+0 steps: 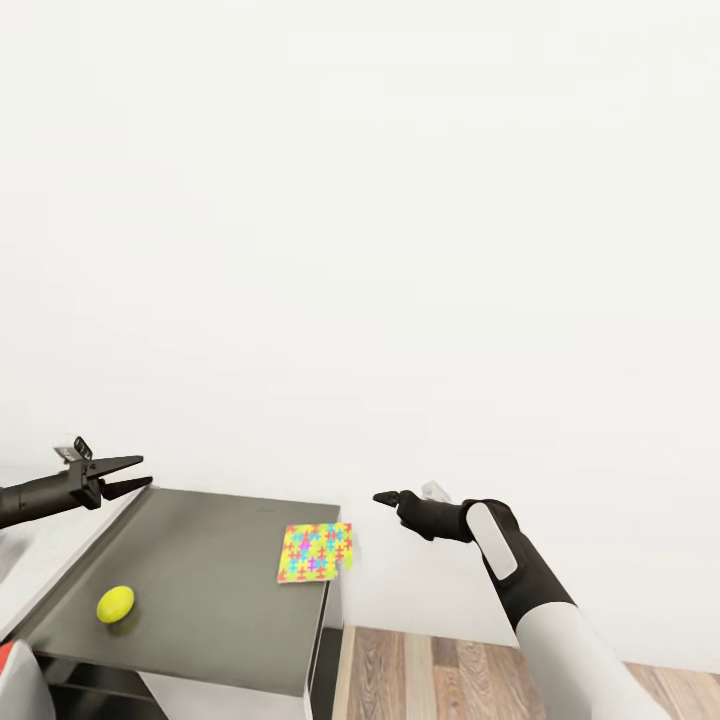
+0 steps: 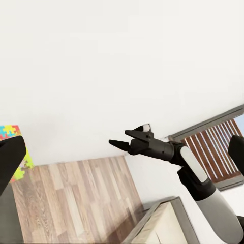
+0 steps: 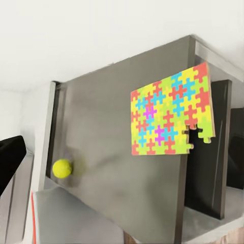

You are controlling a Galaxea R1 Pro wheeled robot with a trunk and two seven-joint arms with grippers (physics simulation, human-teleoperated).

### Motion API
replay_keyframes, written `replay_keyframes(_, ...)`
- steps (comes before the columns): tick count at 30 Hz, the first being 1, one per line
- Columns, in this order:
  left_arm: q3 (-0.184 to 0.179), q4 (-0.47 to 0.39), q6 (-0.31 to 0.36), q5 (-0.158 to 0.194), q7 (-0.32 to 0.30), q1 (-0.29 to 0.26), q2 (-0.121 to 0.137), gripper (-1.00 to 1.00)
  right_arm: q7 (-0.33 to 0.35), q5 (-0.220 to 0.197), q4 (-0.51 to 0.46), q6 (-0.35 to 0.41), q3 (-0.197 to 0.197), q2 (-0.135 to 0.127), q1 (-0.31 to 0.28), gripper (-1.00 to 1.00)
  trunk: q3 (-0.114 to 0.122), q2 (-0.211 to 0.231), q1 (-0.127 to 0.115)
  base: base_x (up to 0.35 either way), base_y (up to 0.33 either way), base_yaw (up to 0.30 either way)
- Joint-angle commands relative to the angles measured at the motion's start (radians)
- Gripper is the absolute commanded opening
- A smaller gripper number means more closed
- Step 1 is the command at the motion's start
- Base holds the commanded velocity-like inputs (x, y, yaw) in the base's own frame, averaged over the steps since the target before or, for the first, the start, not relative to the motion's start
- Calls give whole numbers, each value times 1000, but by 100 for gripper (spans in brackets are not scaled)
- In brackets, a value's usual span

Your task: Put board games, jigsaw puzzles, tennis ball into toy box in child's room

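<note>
A colourful jigsaw puzzle point(image 1: 315, 552) lies flat at the far right corner of the grey table point(image 1: 220, 600), one corner just past the edge. The yellow-green tennis ball point(image 1: 115, 604) rests near the table's left front. My left gripper point(image 1: 140, 473) hovers open above the table's far left corner, holding nothing. My right gripper point(image 1: 383, 497) hangs in the air beyond the table's right edge, level with the puzzle and also free of any load. From the left wrist view the right gripper point(image 2: 118, 137) shows its fingertips apart. The right wrist view shows the puzzle point(image 3: 170, 114) and ball point(image 3: 62, 168). The toy box is out of view.
A plain white wall fills the background. Wooden floor point(image 1: 450, 675) lies to the right of the table. A white surface point(image 1: 40, 540) adjoins the table's left side. A red-and-white object point(image 1: 12, 680) sits at the bottom left corner. A slatted window point(image 2: 213, 147) appears in the left wrist view.
</note>
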Motion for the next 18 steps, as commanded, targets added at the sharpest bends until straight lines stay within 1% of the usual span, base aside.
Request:
replay_keyframes(1,-7,1,10,4,-5,-2,1,100,5,5,0,3,-1,0,-1,100,-2,-2,1,205,0,3)
replay_keyframes(7,-7,1,8,4,-5,-2,1,100,5,5,0,3,-1,-2,-1,100,-2,-2,1,216,0,1)
replay_keyframes(18,-7,-2,9,5,-5,-2,1,100,5,8,9,3,-1,-3,-1,100,-2,-2,1,26,0,0)
